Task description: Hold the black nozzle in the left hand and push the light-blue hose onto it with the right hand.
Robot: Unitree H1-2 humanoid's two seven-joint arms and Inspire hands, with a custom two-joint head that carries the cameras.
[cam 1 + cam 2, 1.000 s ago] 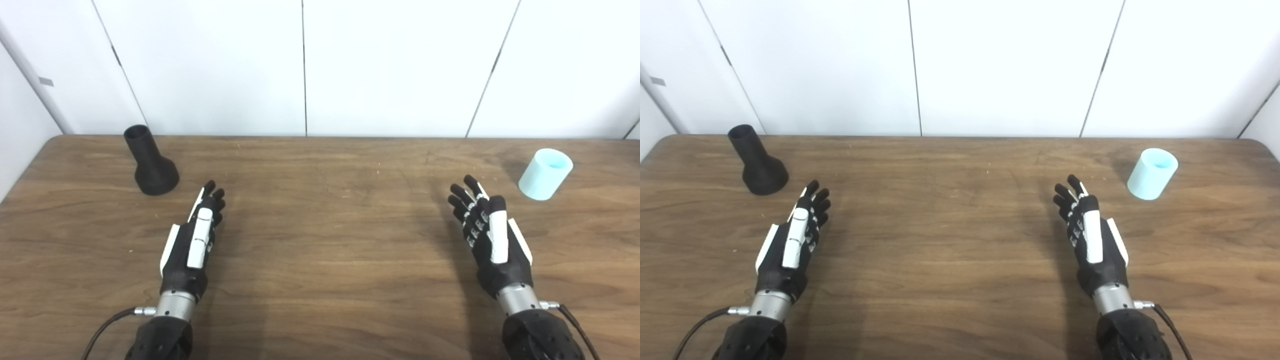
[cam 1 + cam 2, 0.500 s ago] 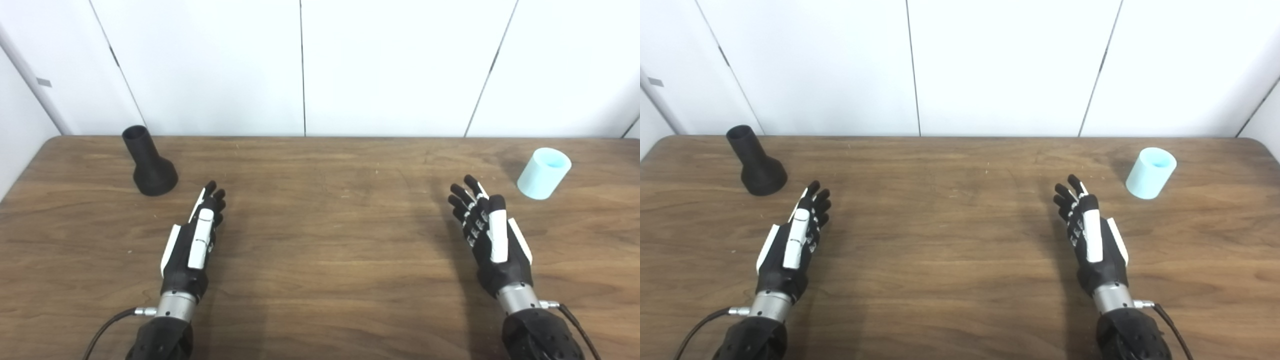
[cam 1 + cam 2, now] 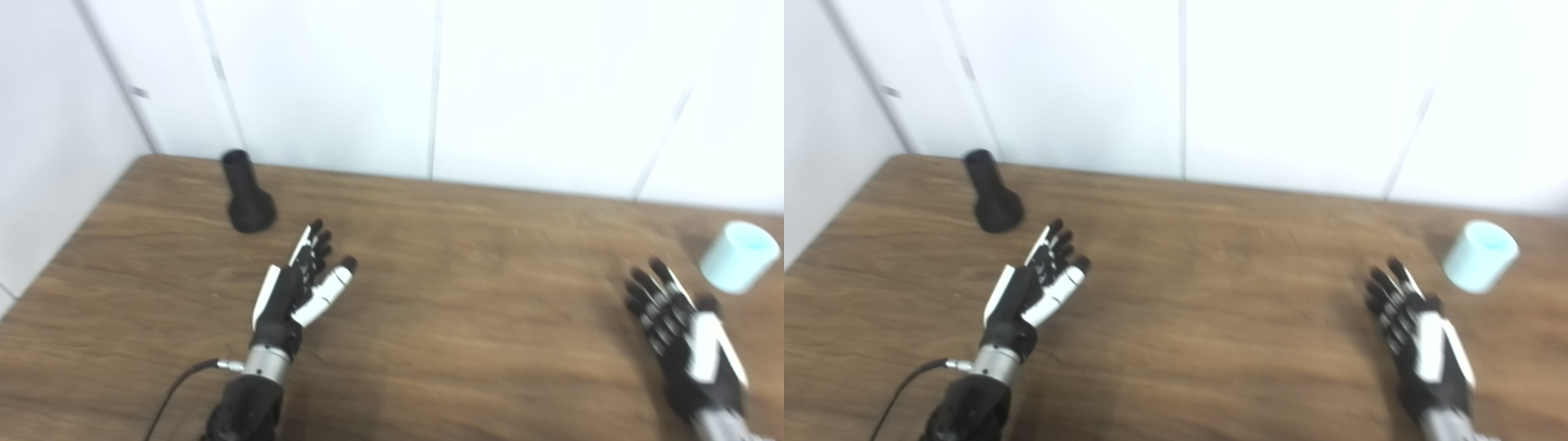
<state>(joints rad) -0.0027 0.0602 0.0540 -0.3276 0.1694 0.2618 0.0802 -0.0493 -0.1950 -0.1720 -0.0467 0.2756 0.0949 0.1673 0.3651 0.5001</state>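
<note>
A matte black flared plastic nozzle (image 3: 247, 195) is standing on its wide base near the far left corner of the brown wood-grain tabletop (image 3: 441, 294), narrow neck pointing up, while a short light-blue cylindrical hose piece (image 3: 739, 256) is sitting open end up near the far right edge, the two well apart and neither being touched. The black-and-white left hand (image 3: 303, 286) is hovering just short of the nozzle, fingers stretched forward and thumb swung out to the side, holding nothing; the black-and-white right hand (image 3: 1421, 343) is lying low near the hose, fingers spread and empty. The risks from here look plain: the nozzle is tall for its footing, so fingertips arriving high on the neck are likely to tip it over or skid it toward the white wall panels (image 3: 343, 79) before a grip closes, and the light hose piece is apt to roll away if the right hand nudges its side instead of wrapping it. Both pictures are smeared, so judging the gap between the left hand and the nozzle is uncertain. The right eye view is showing the right hand down to its wrist, with the hose clear of the picture's edge; the left eye view is crowding both into the right margin while still showing the wrist, and is showing more of the left side wall and the tabletop's left edge.
</note>
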